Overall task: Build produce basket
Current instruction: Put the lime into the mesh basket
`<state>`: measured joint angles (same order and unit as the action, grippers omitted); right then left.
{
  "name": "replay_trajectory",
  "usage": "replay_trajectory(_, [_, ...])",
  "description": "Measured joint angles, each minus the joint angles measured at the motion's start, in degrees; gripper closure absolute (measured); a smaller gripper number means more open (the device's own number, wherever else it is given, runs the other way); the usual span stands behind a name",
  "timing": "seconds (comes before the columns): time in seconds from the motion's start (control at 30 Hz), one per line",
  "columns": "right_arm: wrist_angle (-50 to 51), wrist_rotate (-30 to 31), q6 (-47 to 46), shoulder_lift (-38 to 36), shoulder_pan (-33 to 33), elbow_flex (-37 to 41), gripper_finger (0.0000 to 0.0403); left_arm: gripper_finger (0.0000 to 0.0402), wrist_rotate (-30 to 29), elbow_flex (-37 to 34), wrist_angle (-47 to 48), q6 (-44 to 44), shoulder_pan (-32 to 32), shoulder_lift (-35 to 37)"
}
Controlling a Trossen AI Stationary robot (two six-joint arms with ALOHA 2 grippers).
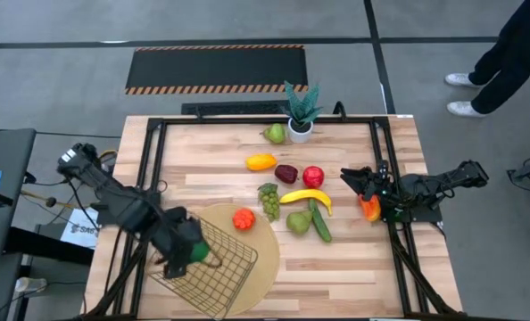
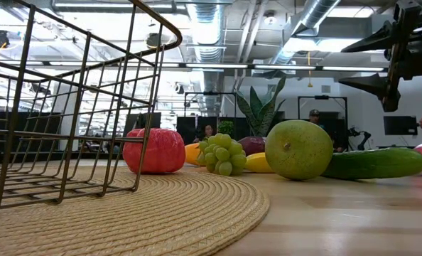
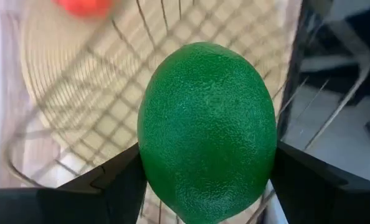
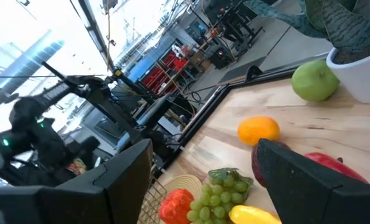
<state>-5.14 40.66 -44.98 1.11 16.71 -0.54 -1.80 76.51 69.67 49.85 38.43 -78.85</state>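
My left gripper [image 1: 192, 251] is shut on a dark green round fruit [image 3: 207, 130] over the golden wire basket [image 1: 219, 278], which stands on a round tan mat [image 1: 263, 259]. My right gripper [image 1: 356, 181] is open and empty, raised above the table at the right, beside a red-orange mango [image 1: 369, 209]. A red-orange fruit [image 1: 243, 218] lies on the mat. Grapes [image 1: 269, 201], a banana [image 1: 306, 196], a cucumber [image 1: 321, 223], a green pear [image 1: 299, 221], a red apple [image 1: 313, 176], a dark red fruit [image 1: 285, 173] and an orange-yellow fruit [image 1: 260, 161] lie on the table's middle. My left gripper pinches the green fruit between its two fingers, one on each of two opposite sides [image 3: 149, 171] at its widest part. The fingers come from above, slanting down. The fruit sits over the basket's mesh [image 3: 91, 118]; whether it touches the wire, I cannot tell.
A spiky green plant in a white pot [image 1: 300, 120] stands at the far edge, with another green pear [image 1: 274, 134] beside it. A person's legs [image 1: 501, 62] show beyond the table's far right corner. Bare wood lies along the near right of the table [image 1: 354, 276].
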Motion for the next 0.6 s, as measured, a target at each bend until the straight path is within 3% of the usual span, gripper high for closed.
replay_trajectory(0.27, [0.0, 0.0, -0.1, 0.0, 0.0, 0.0, 0.0092, 0.0114, 0.0, -10.1, -8.6, 3.4, 3.1, 0.0])
replay_trajectory(0.6, [-0.3, -0.2, -0.2, 0.0, 0.0, 0.0, 0.0092, 0.0043, 1.4, -15.8, -10.2, 0.2, 2.4, 0.0])
